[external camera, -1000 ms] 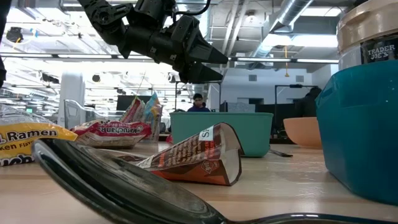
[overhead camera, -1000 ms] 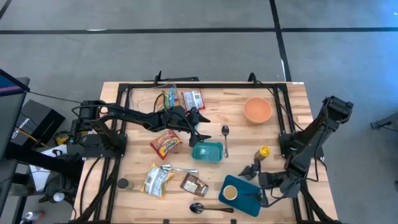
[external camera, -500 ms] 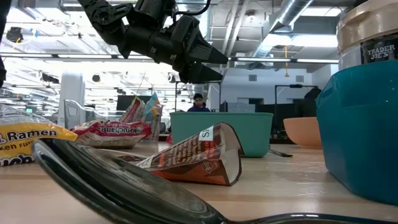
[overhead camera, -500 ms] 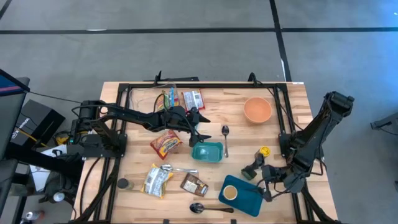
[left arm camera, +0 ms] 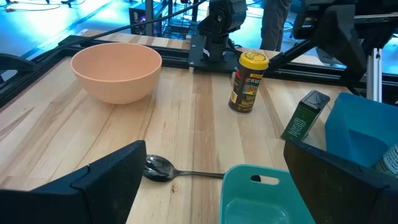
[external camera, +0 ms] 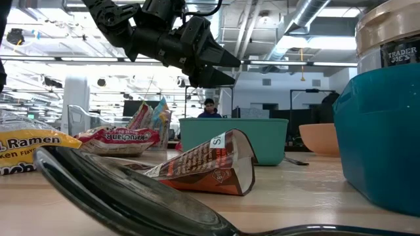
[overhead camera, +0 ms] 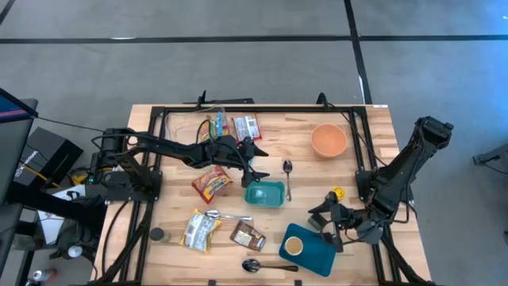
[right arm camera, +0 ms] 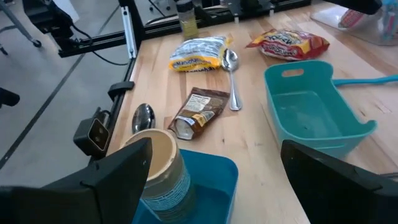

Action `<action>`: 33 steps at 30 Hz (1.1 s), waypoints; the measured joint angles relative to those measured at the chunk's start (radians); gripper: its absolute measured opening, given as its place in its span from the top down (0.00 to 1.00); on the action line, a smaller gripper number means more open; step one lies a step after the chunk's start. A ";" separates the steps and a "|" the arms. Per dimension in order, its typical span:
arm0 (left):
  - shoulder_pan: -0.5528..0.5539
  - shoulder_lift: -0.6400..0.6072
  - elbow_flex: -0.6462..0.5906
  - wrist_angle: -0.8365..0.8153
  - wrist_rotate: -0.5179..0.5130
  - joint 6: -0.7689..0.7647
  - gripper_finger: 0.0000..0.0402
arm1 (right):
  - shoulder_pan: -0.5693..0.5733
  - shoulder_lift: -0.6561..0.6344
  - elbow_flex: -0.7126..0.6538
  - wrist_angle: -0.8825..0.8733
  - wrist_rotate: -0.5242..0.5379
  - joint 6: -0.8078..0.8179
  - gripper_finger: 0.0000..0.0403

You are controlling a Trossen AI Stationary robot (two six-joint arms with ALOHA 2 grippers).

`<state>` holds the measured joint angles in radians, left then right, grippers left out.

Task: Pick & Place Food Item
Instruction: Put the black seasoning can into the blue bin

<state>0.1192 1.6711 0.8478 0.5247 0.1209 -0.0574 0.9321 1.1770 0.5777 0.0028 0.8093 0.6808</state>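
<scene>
Several food packets lie flat on the wooden table: a red one [overhead camera: 212, 183], a yellow ramen one [overhead camera: 201, 229], a brown one [overhead camera: 248, 236] and two candy packs [overhead camera: 230, 125] at the far edge. My left gripper [overhead camera: 258, 164] hovers open just above the far rim of a small teal container [overhead camera: 264, 193], with nothing between its fingers. My right gripper [overhead camera: 324, 222] stands open near the right edge, above the far side of a blue bin [overhead camera: 317, 256] holding a tan-lidded jar [overhead camera: 294, 246]. It points toward the brown packet [right arm camera: 200, 111] and touches nothing.
An orange bowl [overhead camera: 329, 140] sits at the far right, and a yellow-lidded bottle [overhead camera: 337, 193] stands next to my right gripper. Spoons [overhead camera: 288, 179] lie beside the teal container, on the ramen packet [overhead camera: 216, 214] and at the near edge [overhead camera: 262, 266]. A small green box [left arm camera: 305, 116] stands by the bin.
My right gripper has rolled at the wrist and shifted a little toward the far edge beside the blue bin. Its fingers stay open.
</scene>
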 joint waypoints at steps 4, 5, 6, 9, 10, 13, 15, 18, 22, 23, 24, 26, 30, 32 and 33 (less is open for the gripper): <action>0.000 0.000 0.000 0.000 0.000 0.000 0.07 | 0.000 0.000 0.000 -0.009 0.000 0.001 0.14; 0.000 0.000 0.000 0.000 0.000 0.000 0.07 | 0.000 0.000 0.000 -0.016 0.000 0.007 0.15; 0.000 0.000 0.000 0.000 0.000 0.000 0.07 | 0.000 0.000 0.006 -0.040 0.000 0.024 0.16; 0.000 0.000 0.000 0.000 0.000 0.000 0.07 | 0.000 0.000 0.043 -0.146 -0.004 0.093 0.19; 0.000 0.000 0.000 0.000 0.000 0.000 0.07 | -0.002 0.000 0.060 -0.185 -0.007 0.114 0.20; 0.000 0.000 0.000 0.000 0.000 0.000 0.07 | -0.016 0.000 0.102 -0.297 -0.047 0.180 0.23; 0.000 0.000 0.000 0.000 0.000 0.000 0.07 | -0.028 0.001 0.126 -0.360 -0.073 0.227 0.23; 0.000 0.000 0.000 0.000 0.000 0.000 0.07 | -0.048 0.001 0.150 -0.441 -0.116 0.303 0.23; 0.000 0.000 0.000 0.000 0.000 0.000 0.07 | -0.077 0.001 0.162 -0.510 -0.175 0.398 0.23; 0.000 0.000 0.000 0.000 0.000 0.000 0.07 | -0.084 0.001 0.164 -0.526 -0.189 0.416 0.23; 0.000 0.000 0.000 0.000 0.000 0.000 0.07 | -0.090 0.001 0.166 -0.539 -0.203 0.435 0.23; 0.000 0.000 0.000 0.000 0.000 0.000 0.07 | -0.102 0.001 0.168 -0.562 -0.232 0.474 0.23; 0.000 0.000 0.000 0.000 0.000 0.000 0.07 | -0.126 0.001 0.168 -0.608 -0.291 0.533 0.23; 0.000 0.000 0.000 0.000 0.000 0.000 0.07 | -0.136 0.006 0.168 -0.624 -0.318 0.550 0.23; 0.000 0.000 0.000 0.000 0.000 0.000 0.07 | -0.142 0.010 0.168 -0.630 -0.332 0.552 0.23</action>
<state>0.1188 1.6711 0.8478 0.5248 0.1210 -0.0575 0.7900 1.1868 0.7460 -0.6275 0.4777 1.2323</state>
